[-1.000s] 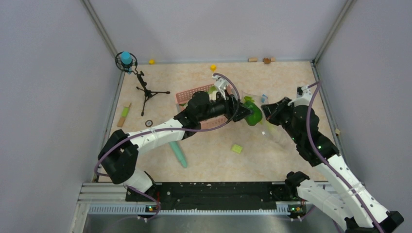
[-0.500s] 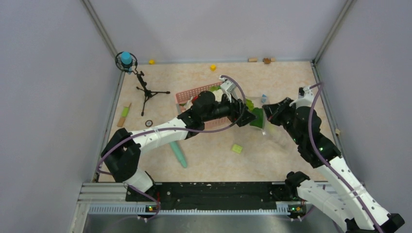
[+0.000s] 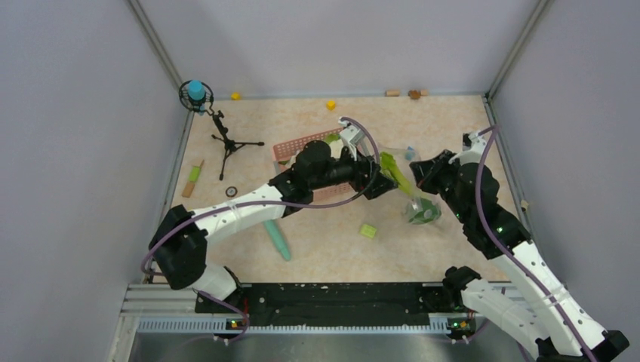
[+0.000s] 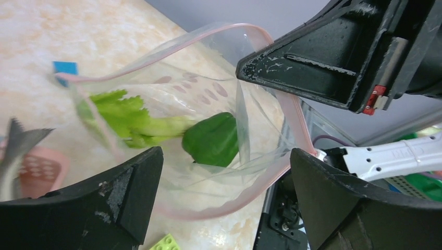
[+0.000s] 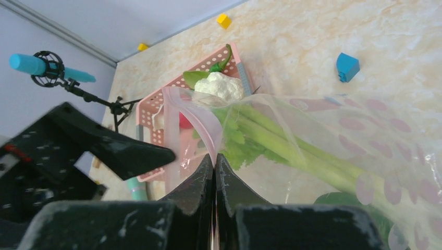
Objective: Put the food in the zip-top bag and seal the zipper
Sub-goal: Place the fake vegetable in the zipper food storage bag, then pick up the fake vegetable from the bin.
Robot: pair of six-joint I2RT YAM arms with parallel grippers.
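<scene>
The clear zip-top bag (image 3: 420,197) hangs from my right gripper (image 3: 414,169), which is shut on its pinkish zipper (image 5: 207,129) at the mouth. In the bag lie a pale green leafy stalk (image 4: 136,121) and a dark green piece (image 4: 212,139). My left gripper (image 4: 225,174) is open and empty just in front of the bag's gaping mouth, left of it in the top view (image 3: 380,183). More food is in the pink basket (image 5: 166,99): a white cauliflower (image 5: 221,86) and something red (image 5: 183,121) behind the bag's film.
A teal stick (image 3: 277,240) and a yellow-green block (image 3: 368,231) lie near the arms. A small blue block (image 3: 410,152) sits behind the bag, a yellow one (image 3: 330,105) by the back wall. A microphone tripod (image 3: 226,143) stands at the left.
My left gripper opened and let go of the dark green piece, which dropped to the bottom of the bag. The left gripper stayed almost in place. The right gripper kept its hold.
</scene>
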